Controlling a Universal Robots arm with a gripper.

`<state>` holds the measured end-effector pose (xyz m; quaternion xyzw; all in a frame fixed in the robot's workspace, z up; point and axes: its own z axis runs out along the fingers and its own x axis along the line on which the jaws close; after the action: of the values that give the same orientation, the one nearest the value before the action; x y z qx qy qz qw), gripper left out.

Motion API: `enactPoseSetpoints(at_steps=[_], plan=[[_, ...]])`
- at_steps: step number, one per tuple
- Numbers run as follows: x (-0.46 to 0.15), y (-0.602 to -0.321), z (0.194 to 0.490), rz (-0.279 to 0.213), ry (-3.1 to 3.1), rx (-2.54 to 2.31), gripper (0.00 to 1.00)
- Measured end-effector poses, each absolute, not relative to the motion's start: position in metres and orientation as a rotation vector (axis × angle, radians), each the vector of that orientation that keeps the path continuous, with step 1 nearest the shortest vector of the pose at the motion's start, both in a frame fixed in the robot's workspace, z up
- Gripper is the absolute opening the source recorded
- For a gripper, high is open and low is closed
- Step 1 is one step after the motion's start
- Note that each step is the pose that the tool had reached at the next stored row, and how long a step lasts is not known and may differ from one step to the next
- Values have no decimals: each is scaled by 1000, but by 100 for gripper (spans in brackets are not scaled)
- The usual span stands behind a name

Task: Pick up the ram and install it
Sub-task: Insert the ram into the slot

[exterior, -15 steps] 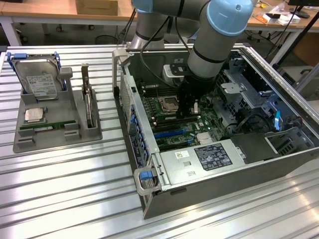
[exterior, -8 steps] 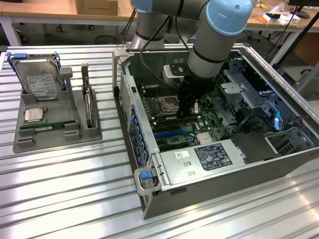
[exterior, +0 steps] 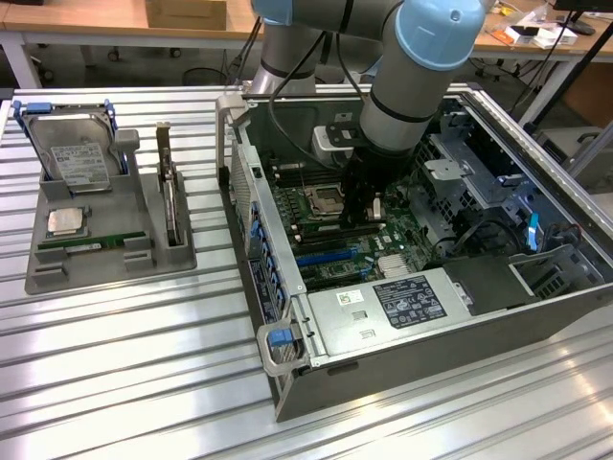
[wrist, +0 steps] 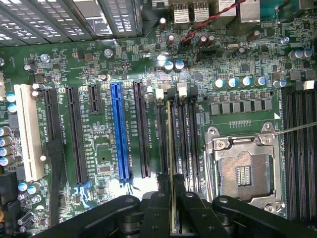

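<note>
The ram (wrist: 170,148) appears edge-on in the wrist view as a thin green-yellow strip between my two black fingers (wrist: 157,210). My gripper (wrist: 172,203) is shut on it. The stick runs along the row of black memory slots (wrist: 184,139) beside the processor socket (wrist: 242,173). I cannot tell whether it is seated in a slot. In the exterior view my gripper (exterior: 369,206) reaches down inside the open computer case, right over the green motherboard (exterior: 330,240).
A grey holder tray (exterior: 57,273) on the exterior view's left carries a hard drive (exterior: 72,153), a silver processor chip (exterior: 65,221), an upright card (exterior: 170,206) and a flat green stick (exterior: 91,242). Case walls (exterior: 244,240), a drive cage (exterior: 469,187) and the power supply (exterior: 407,302) surround the motherboard.
</note>
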<state>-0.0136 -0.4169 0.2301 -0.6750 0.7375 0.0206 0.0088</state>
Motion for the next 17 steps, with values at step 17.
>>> enactPoseSetpoints(at_steps=[17], plan=[[-14,-417,237,71,2296,-2125,14]])
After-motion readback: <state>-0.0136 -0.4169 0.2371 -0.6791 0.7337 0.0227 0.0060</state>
